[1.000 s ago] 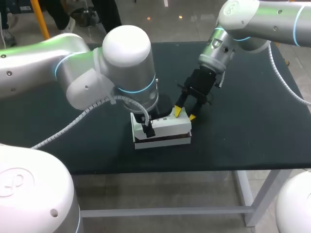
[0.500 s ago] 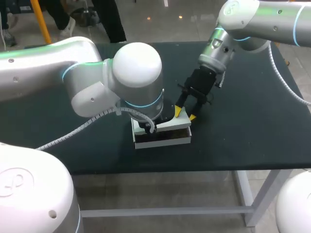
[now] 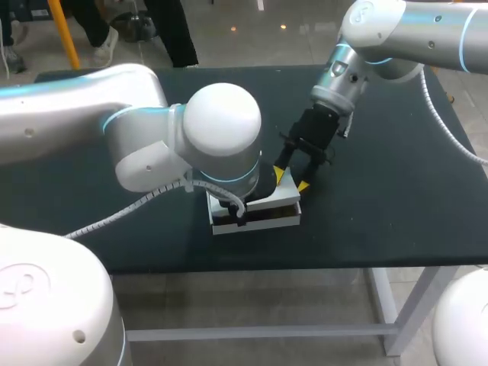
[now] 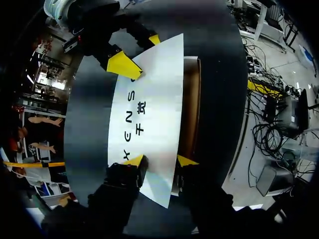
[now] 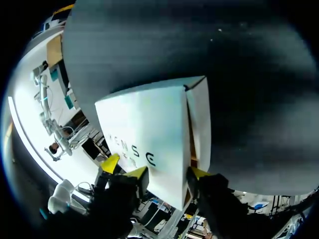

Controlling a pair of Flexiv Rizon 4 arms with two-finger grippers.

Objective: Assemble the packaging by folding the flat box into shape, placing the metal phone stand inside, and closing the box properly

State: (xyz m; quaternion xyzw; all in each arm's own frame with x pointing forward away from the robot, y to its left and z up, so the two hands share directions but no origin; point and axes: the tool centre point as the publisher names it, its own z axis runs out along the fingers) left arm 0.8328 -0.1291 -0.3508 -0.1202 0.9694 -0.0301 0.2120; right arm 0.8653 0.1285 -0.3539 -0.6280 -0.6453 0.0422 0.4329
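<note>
The white box (image 3: 268, 215) lies near the table's front edge, its printed lid (image 4: 149, 99) raised a little over the brown inside (image 4: 192, 109). My left gripper (image 4: 159, 160) is shut on the near end of the lid, one yellow tip on its printed face, the other at its open long edge; in the head view my left wrist (image 3: 221, 145) hides it. My right gripper (image 3: 291, 178) stands open at the box's far right corner, and the lid's end (image 5: 149, 134) runs between its fingers (image 5: 168, 172). From the left wrist it shows at the lid's far corner (image 4: 138, 52). No phone stand is in sight.
The dark table (image 3: 381, 191) carries nothing else. My left arm (image 3: 91, 114) stretches across its left half, my right arm (image 3: 412, 30) over the back right. The table's front edge runs close to the box.
My left wrist has stayed over the box and its gripper has closed onto the lid, which now stands tilted with a dark gap beneath. The right gripper has stayed in place and widened slightly.
</note>
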